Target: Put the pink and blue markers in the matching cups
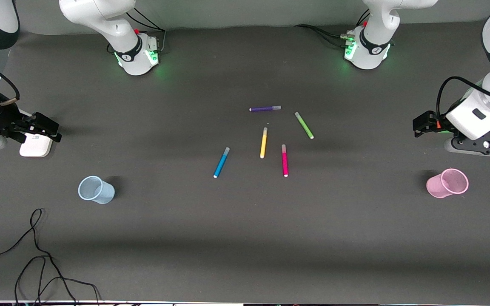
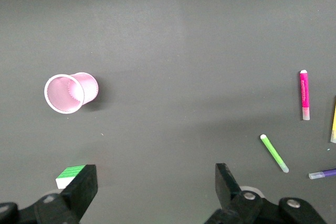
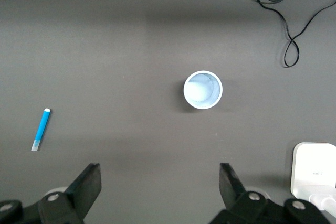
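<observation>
Pink marker (image 1: 285,160) and blue marker (image 1: 221,162) lie flat on the dark table (image 1: 245,238), near its middle, well apart from both cups. Between them, slightly farther from the front camera, lies a yellow marker (image 1: 263,143). A green marker (image 1: 304,125) rests at a slant farther from the camera than the pink one, toward the left arm's end. A purple marker (image 1: 265,109) lies farthest of the five from the camera.

Toward the right arm's end stands the pale blue cup (image 1: 95,190), upright and empty, its mouth open to the right wrist view. Toward the left arm's end stands the pale pink cup (image 1: 448,183), also upright and empty.

Both arms wait at the table's ends. The left gripper (image 2: 152,190) hangs above bare table beside the pink cup, its two black fingers (image 2: 227,182) spread wide with nothing between them. The right gripper (image 3: 160,187) hangs above bare table near the blue cup, its fingers (image 3: 90,182) likewise spread wide and holding nothing.

A small white box (image 1: 35,145) sits on the table under the right arm. A loose black cable (image 1: 36,255) curls across the table nearer the camera than the blue cup.
</observation>
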You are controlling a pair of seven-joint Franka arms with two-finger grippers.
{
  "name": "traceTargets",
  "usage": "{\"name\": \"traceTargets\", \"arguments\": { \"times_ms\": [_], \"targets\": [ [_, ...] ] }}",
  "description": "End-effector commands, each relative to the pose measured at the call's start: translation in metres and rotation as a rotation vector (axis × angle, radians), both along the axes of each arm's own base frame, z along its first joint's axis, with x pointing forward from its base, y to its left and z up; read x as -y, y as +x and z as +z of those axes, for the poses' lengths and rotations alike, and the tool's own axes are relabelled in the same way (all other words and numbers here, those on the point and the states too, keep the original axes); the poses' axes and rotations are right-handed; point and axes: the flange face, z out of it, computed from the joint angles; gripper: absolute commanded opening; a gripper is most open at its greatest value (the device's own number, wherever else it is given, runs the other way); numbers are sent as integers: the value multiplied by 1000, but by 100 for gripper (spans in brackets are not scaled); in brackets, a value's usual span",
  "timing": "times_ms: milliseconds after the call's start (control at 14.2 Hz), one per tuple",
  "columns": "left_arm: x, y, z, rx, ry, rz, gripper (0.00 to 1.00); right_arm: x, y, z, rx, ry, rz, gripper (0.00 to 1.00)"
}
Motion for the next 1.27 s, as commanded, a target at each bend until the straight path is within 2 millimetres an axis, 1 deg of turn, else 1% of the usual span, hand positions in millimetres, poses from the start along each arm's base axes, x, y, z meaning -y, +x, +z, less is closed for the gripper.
{"name": "traceTargets", "arguments": {
  "times_ms": [0,211,352,492,633,703,844,984,1125,1195],
  "targets": [
    [-1,-5,2,-8,3,-14,100,-3,-5,2,1,23,-23,100],
    [-1,-6,1,-9,3,-14,100,-2,-2,-2,-9,44,-31,100],
    [-1,-5,-1,-12,10,-17,100,-3,7,-13,-33,35,-56,100],
    [0,-5,-2,-16,10,-19,100,-1,8,-25,-77,29,-88,100],
    [0,-5,-4,-26,8,-17,100,-12,16,-42,-106,19,-75,100],
    [1,-6,-4,-27,7,-16,100,-18,22,-48,-113,13,-68,100],
    [5,-6,-5,-28,-2,-18,100,-25,39,-66,-134,16,-69,100],
    [19,-5,-6,-20,-2,-25,99,-33,50,-75,-142,47,-73,100],
    [52,-3,-11,-3,-5,-21,99,-43,55,-69,-133,118,-77,100],
    [70,-3,-17,-6,-13,7,99,-49,56,-72,-140,163,-82,100]
  ]
}}
